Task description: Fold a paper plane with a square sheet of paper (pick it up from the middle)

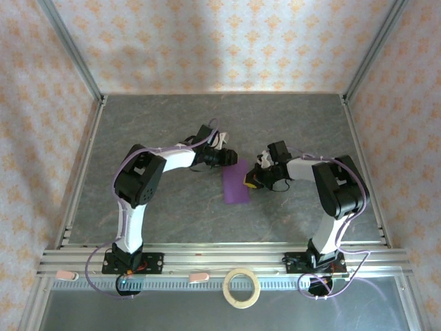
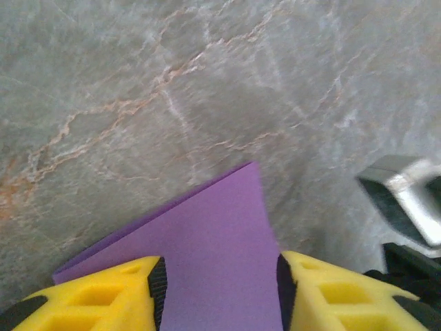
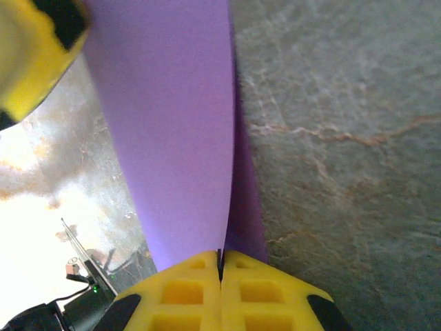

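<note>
At the centre of the surface (image 1: 172,124), the square sheet of paper (image 1: 236,183) lies folded double. The right claw (image 3: 220,267) pinches its 3 o'clock edge, likely to hold the layers aligned. The left claw (image 2: 219,276) hovers spread at 12 o'clock.

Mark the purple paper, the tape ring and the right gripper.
purple paper (image 1: 236,183): top view, middle of the sheet.
tape ring (image 1: 227,288): top view, left band.
right gripper (image 3: 220,261): right wrist view, between fingertips.

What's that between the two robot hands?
The purple paper, folded over, lies between the left hand and the right hand in the top view; the right hand pinches its edge.
</note>
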